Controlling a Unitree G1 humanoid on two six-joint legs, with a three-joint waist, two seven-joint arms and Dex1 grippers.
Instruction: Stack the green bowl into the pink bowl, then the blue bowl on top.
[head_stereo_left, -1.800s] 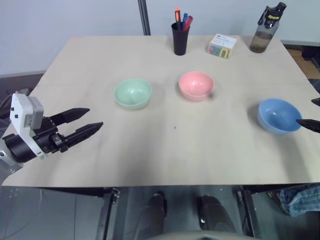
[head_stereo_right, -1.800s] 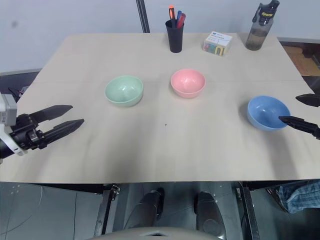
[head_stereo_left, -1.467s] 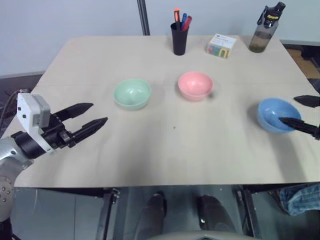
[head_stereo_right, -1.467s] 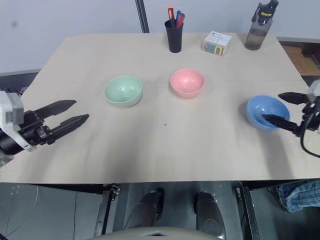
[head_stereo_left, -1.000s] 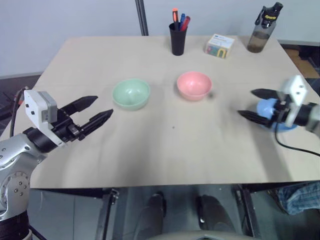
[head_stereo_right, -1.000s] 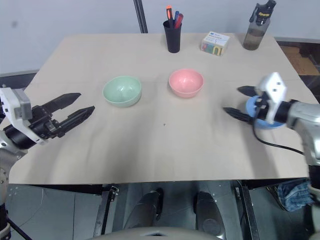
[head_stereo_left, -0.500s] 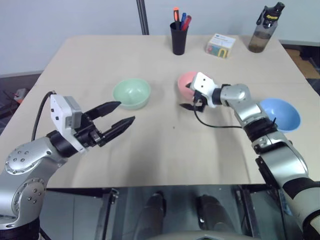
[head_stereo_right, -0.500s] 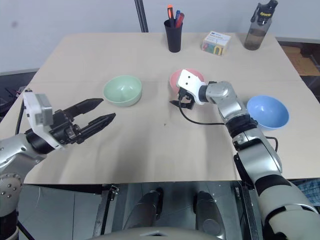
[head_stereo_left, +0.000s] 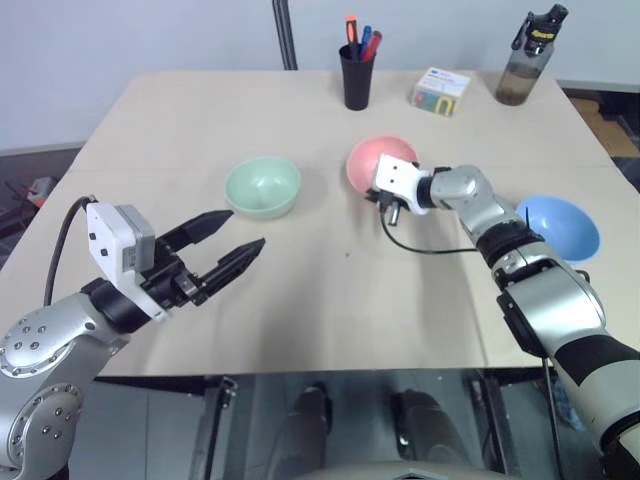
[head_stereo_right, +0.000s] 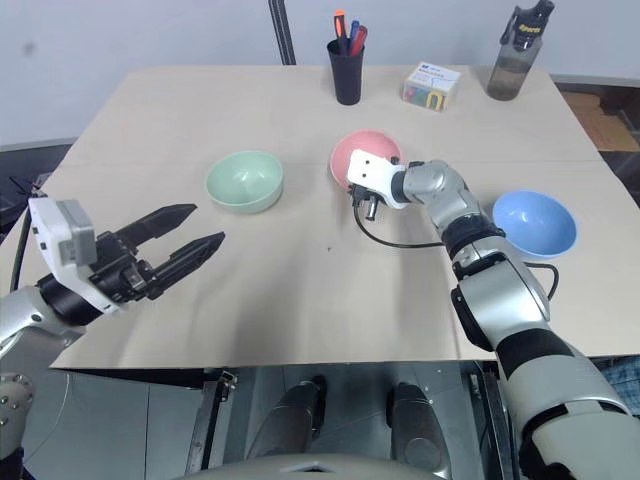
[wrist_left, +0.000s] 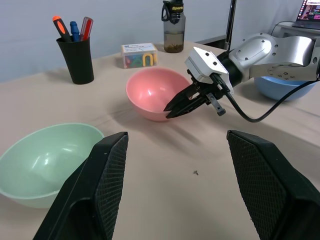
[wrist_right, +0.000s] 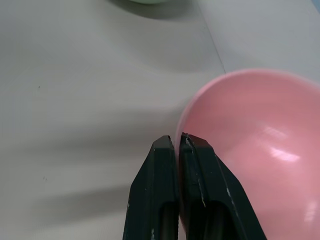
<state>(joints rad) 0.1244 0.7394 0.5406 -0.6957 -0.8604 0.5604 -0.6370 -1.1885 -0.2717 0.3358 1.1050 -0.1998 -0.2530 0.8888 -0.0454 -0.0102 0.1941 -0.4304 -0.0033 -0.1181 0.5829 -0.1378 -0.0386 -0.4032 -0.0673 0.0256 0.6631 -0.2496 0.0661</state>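
Observation:
The pink bowl (head_stereo_left: 380, 160) sits mid-table, tilted only slightly on its base with its mouth facing up. My right gripper (wrist_left: 169, 112) is shut on its near rim, which shows pinched between the fingers (wrist_right: 162, 165) in the right wrist view. To its left, the green bowl (head_stereo_left: 263, 186) stands upright, about a bowl's width away. At the right side of the table rests the blue bowl (head_stereo_left: 558, 228), free of my arm. My left gripper (head_stereo_left: 247, 228) hovers open and empty over the table's near left, pointing toward the green bowl.
Along the far edge stand a black pen cup (head_stereo_left: 359, 76), a small coloured box (head_stereo_left: 443, 91) and a drink bottle (head_stereo_left: 527, 60). A dark pole (head_stereo_left: 287, 35) rises behind the table. The right gripper's cable (head_stereo_left: 430, 248) trails over the table between the pink and blue bowls.
My right gripper swung from the blue bowl across to the pink bowl, closed on its near rim and tipped the bowl slightly. The left gripper drifted slightly inward, still open.

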